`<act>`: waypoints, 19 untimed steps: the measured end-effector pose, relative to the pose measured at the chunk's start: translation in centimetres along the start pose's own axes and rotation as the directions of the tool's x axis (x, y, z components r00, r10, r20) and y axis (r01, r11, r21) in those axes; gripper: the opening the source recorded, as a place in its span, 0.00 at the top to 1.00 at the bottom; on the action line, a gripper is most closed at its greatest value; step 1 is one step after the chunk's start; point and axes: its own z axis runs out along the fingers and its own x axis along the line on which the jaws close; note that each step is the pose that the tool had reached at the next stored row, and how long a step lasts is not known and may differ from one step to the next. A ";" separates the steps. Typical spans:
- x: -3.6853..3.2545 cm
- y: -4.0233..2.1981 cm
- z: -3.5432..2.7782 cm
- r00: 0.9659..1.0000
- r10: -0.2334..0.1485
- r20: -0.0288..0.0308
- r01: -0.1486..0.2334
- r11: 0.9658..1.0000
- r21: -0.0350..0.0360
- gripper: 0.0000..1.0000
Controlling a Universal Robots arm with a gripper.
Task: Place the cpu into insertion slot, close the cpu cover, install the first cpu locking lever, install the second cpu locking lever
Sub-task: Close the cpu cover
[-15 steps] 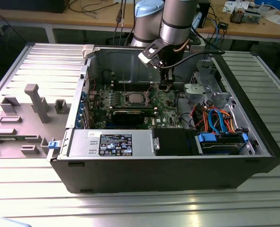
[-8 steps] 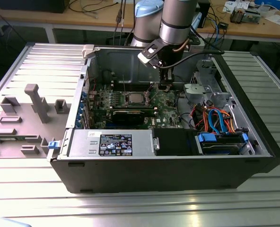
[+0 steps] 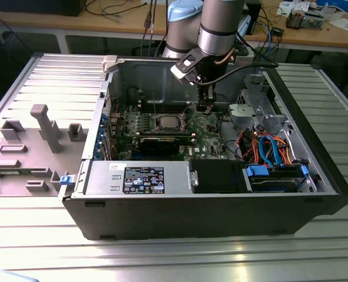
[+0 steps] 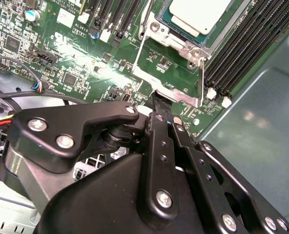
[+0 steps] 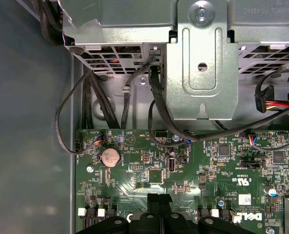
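Hanging inside the open black computer case (image 3: 209, 217), the black two-fingered gripper (image 4: 160, 100) is held low over the green motherboard (image 4: 76, 63), its fingers pressed together. The small square cpu with the dull silver-grey top (image 4: 199, 13) is already seated in the insertion slot (image 4: 182, 46), a silver-rimmed socket near the middle of the board.

The cpu cover (image 4: 183, 96), a thin silver frame plate with a large window, is not yet shut. It is swung away from the chip, its long axis running from the socket rim towards the gripper, and green board is seen through its window. Its free end lies at the fingertips and appears to touch them. Whether metal is pinched between them cannot be told.

In the exterior view the gripper is on the exterior view's right of the chip. Long black memory slots (image 4: 252, 44) flank the socket on both sides. A silver drive cage (image 5: 198, 58) and black cables (image 5: 110, 97) crowd the board's edge to the right of the gripper.
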 end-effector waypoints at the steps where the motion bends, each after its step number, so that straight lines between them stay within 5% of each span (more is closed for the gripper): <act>1: 0.00 -0.01 0.00 1.000 0.000 0.000 0.000 1.000 0.000 0.89; 19: 0.00 -0.50 0.01 1.000 0.000 0.000 0.000 1.000 0.000 0.89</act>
